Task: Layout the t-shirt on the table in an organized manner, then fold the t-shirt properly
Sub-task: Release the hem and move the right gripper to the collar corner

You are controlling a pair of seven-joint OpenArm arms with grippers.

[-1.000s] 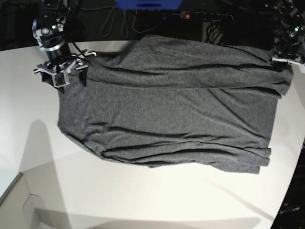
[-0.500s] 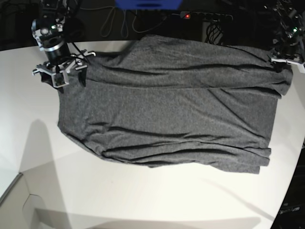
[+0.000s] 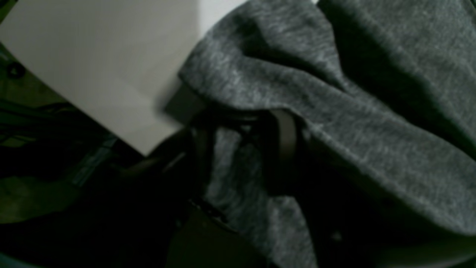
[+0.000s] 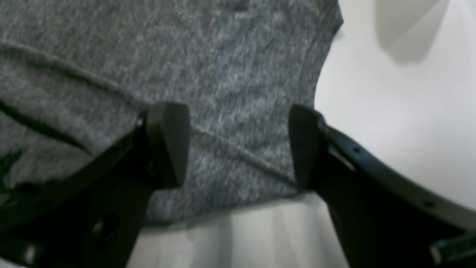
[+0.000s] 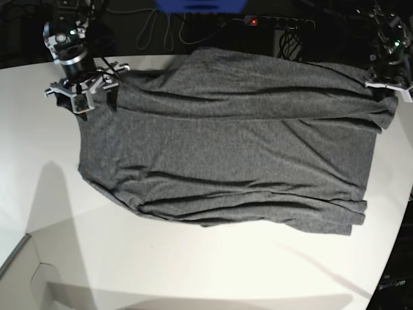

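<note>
1. Since the earlier frames, the right claw (image 5: pixel 82 95) has been shifted slightly toward the far edge of the surface (image 5: pixel 193 271), while the t-shirt (image 5: pixel 232 142) has kept its spread shape.
2. The right claw's jaws are seen standing wide apart in its wrist view, with a hemmed corner of the t-shirt (image 4: pixel 208 74) lying flat between and beyond them; nothing is gripped.
3. The left claw (image 3: pixel 241 149) is pushed into a bunched corner of the t-shirt (image 3: pixel 334 111), with cloth draped between and over its fingers; whether the jaws are fully closed on it cannot be told from the dark, blurred view.
4. The t-shirt is laid across the surface (image 4: pixel 390 93) between both claws, still creased, one corner beside each.
5. For the step in hand, judged to be a corner grasp for straightening, only the hem edge should be pinched, both layers taken together, and the two corners pulled apart evenly so wrinkles are drawn out.
</note>
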